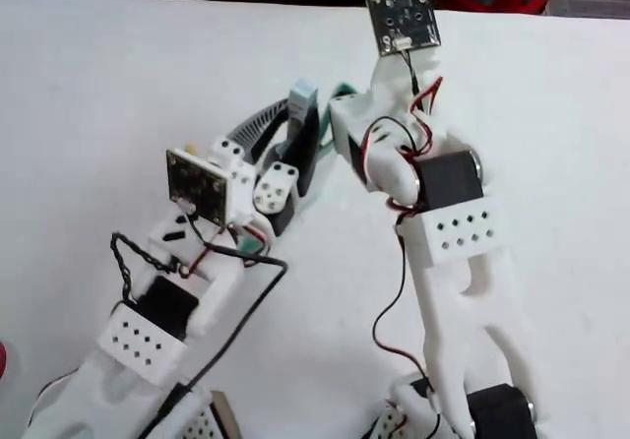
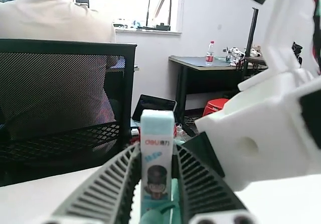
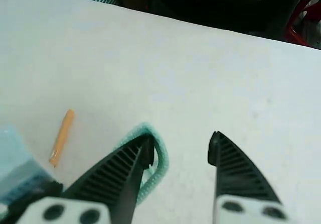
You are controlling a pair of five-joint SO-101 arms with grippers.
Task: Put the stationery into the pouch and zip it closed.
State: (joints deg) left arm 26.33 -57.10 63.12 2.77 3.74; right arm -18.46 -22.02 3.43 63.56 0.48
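Note:
My left gripper (image 2: 157,156) is shut on a white and light-blue eraser (image 2: 157,158), held upright between its ribbed fingers. From above, the eraser (image 1: 302,95) sits at the tip of the left arm near the table's middle. Right beside it the right arm bends down over a teal pouch (image 1: 344,92), most of which is hidden by the arm. My right gripper (image 3: 180,146) is open just above the table. The pouch's teal edge (image 3: 155,166) curls against one finger (image 3: 128,169). An orange pen (image 3: 61,136) lies flat on the table beside the pouch.
The white table (image 1: 98,85) has free room to the left and right of the arms. A red object (image 1: 2,356) peeks in at the left edge. Black cables (image 1: 246,311) hang along both arms. The table's far edge runs just behind the right arm's camera board (image 1: 404,16).

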